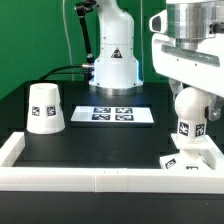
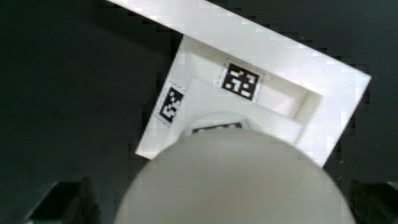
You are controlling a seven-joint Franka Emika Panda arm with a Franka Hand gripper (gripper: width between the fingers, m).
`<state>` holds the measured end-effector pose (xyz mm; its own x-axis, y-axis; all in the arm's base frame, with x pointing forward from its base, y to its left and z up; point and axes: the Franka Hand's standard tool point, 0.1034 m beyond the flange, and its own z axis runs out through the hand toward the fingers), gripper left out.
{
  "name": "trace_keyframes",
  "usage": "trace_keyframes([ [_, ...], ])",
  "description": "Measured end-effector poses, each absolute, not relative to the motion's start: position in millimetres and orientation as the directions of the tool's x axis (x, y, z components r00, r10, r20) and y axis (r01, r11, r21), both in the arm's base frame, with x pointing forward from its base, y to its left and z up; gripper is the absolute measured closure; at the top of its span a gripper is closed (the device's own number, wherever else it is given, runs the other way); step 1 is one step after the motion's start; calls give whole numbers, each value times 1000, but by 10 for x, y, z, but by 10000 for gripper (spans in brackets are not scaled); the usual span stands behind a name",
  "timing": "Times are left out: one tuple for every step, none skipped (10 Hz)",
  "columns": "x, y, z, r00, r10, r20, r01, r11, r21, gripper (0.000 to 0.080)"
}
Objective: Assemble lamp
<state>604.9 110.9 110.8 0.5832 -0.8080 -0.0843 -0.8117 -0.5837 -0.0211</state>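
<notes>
The white bulb [image 1: 187, 118] stands upright on the flat square base [image 1: 200, 161] near the front corner on the exterior view's right. My gripper [image 1: 190, 104] hangs straight over it, and its jaws stand on either side of the ball top with dark gaps showing, so it is open. In the wrist view the bulb's round top [image 2: 231, 175] fills the foreground between the dark fingers [image 2: 61, 203]. The tagged base [image 2: 205, 75] lies beneath it. The tapered shade [image 1: 45, 107] stands mouth down on the exterior view's left, far from the gripper.
The marker board [image 1: 122, 114] lies flat at the middle back. A low white wall [image 1: 90, 178] runs along the front and sides of the black table, close to the base; it also shows in the wrist view [image 2: 267, 30]. The arm's white pedestal [image 1: 113, 60] stands behind the marker board.
</notes>
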Motion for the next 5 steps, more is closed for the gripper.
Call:
trace_keyframes([
  [6045, 1134, 1109, 655, -751, -82, -755, -655, -28, 101],
  [6047, 1136, 1108, 738, -670, -76, -674, -738, -38, 101],
  [6045, 1131, 1103, 794, -604, -71, -608, -793, -46, 101],
  [6037, 1122, 1094, 829, -555, -70, -558, -828, -49, 101],
  [6031, 1108, 1087, 886, -459, -65, -463, -885, -55, 101],
])
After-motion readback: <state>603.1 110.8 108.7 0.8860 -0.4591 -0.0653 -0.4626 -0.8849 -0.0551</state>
